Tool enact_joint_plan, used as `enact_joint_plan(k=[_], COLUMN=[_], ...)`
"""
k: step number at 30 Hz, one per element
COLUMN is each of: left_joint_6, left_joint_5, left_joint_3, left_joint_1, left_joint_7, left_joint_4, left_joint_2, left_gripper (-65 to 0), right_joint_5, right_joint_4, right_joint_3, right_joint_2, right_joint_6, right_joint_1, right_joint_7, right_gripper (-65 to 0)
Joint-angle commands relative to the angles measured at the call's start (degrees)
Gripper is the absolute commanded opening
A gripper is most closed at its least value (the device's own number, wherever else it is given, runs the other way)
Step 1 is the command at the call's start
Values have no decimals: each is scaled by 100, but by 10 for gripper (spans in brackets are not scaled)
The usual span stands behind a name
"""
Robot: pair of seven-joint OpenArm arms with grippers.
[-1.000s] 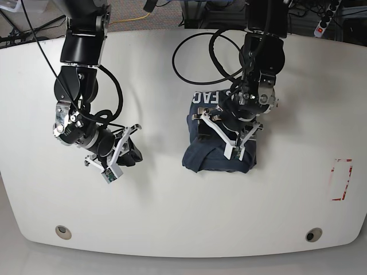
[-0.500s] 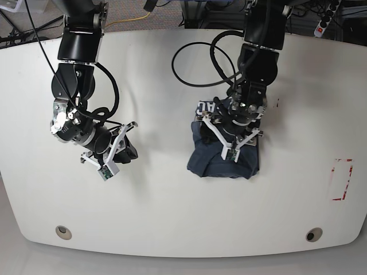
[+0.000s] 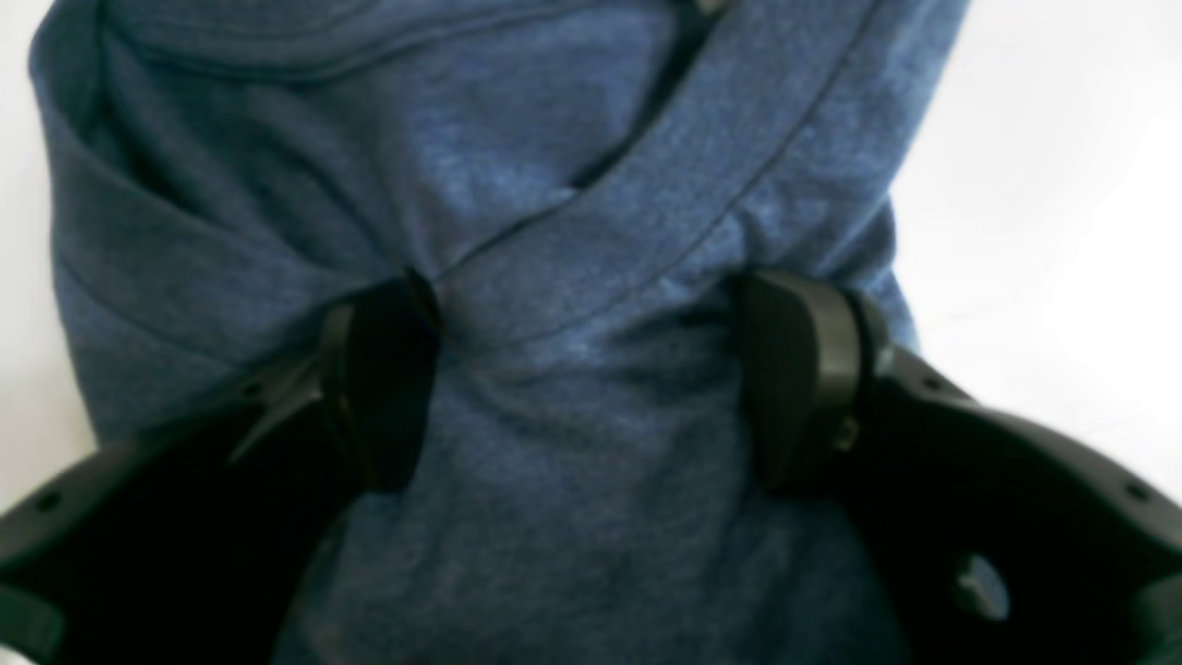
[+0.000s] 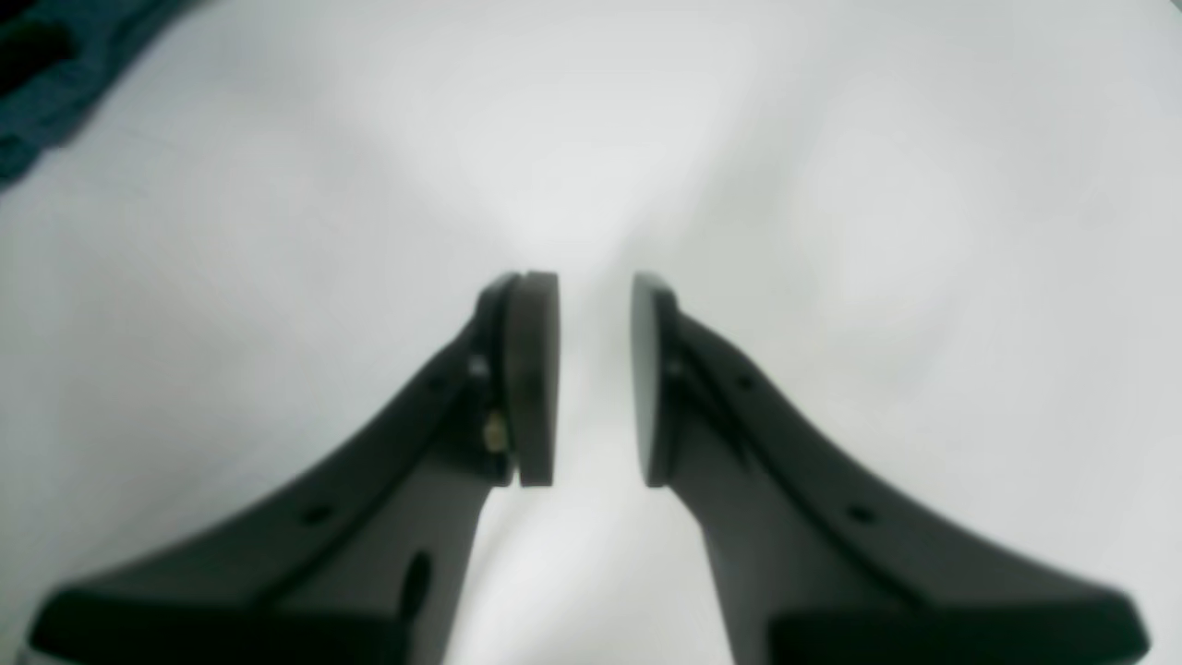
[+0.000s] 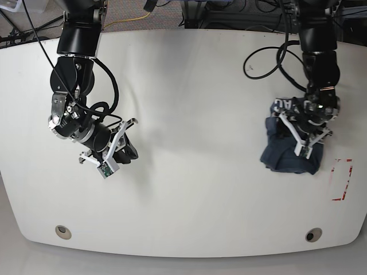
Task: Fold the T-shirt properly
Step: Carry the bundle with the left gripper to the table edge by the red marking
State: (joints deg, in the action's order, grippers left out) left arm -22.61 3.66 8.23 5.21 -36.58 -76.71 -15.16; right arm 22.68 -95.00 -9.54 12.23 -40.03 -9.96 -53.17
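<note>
While my left gripper [image 3: 591, 379] stands wide over the T-shirt [image 3: 517, 185] in the left wrist view, both pads press into the bunched blue cloth, though I cannot tell whether they grip it or only rest on it. Seen from the right wrist, my right gripper [image 4: 596, 379] is nearly closed, a narrow gap between its pads, holding nothing above the white table [image 4: 877, 185]. From the base view, the folded shirt lies near the table's right edge under my left gripper, just beside a red tape outline [image 5: 342, 179], well apart from my right gripper.
</note>
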Motion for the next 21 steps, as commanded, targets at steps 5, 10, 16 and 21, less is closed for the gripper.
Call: enact_joint_plan(k=[5,10,16,21], left_joint_6=[-644,-1418,-1739,-1739], left_joint_5=[-318,-318,-318,-309], left_joint_3=[711,992,1590,1696], left_joint_1=[28,2,-165,-174], left_joint_7=[-311,-311,-268,-268], left_joint_4=[748,1231,1468,1460], left_joint_2=[-1047,-1662,-2163,-2480], left_gripper=[-185,-186,-186,-186], right_joint_5=[75,75,75,75], right_joint_4=[-605,-843,-1071,-1361], right_joint_3=[-17,-17,-17,9], right_joint_2=[39,30,12,-5], right_joint_6=[3,3,3,3], right_joint_1=[279,525,763,1000], right_joint_7=[134,134,134,134], right_gripper=[-528,-528,-528,-528])
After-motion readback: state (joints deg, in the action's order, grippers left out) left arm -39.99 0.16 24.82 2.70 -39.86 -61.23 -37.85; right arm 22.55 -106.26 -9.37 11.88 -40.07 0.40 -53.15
